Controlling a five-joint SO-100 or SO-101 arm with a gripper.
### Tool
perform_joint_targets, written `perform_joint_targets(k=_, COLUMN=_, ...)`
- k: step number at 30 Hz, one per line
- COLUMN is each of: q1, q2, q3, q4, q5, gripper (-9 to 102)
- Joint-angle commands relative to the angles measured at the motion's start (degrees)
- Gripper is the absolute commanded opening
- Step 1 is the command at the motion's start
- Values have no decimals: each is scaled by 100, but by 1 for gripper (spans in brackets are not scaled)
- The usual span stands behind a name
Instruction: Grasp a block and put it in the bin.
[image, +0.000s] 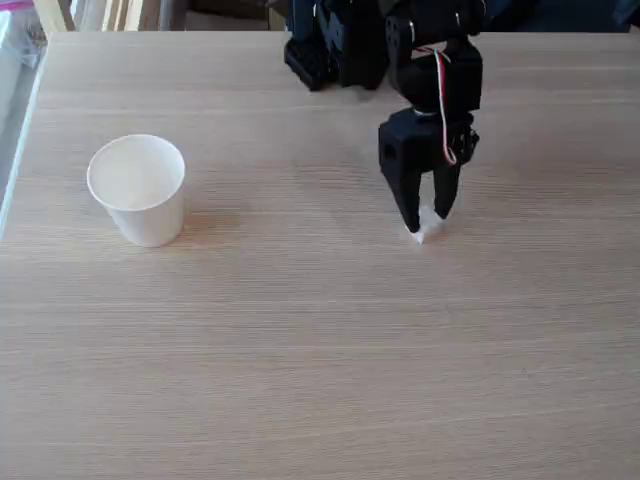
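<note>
Wooden table (300, 350) | arm reached down near-vertical | gripper (428, 222) fingertips set at tabletop, closed around block (427, 230) | bin (140, 190) stood upright, well apart at left

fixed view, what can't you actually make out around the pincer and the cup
- Block: mostly covered by the pincer fingertips; whether it is squeezed or merely straddled is unclear.
- Cup: its near wall hides the inside bottom.
- Arm base: cut off by the top edge.
</note>
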Motion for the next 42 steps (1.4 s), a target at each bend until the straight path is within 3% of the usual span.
perform_joint_targets(k=1, q1=0, q2=-44, q3=0, q4=-53, q5=53, gripper=21)
perform_joint_targets(k=8, q1=0, q2=-123, q3=9, q4=-105, q5=0, gripper=16)
perform_joint_targets(k=14, q1=0, q2=-114, q3=9, q4=-167, q5=-35, gripper=0)
perform_joint_targets(k=20, q1=281, q2=246, q3=0, q4=-334, q5=-448, gripper=0)
perform_joint_targets(k=25, q1=1107, q2=1617, q3=439, q4=-1178, q5=-1336, gripper=0)
perform_joint_targets(k=30, q1=2188, q2=2637, q3=686, q4=-1371, q5=-1538, gripper=0)
perform_joint_targets(k=42, q1=4456, q2=2979, q3=835, q4=-1784, q5=-1538, gripper=0)
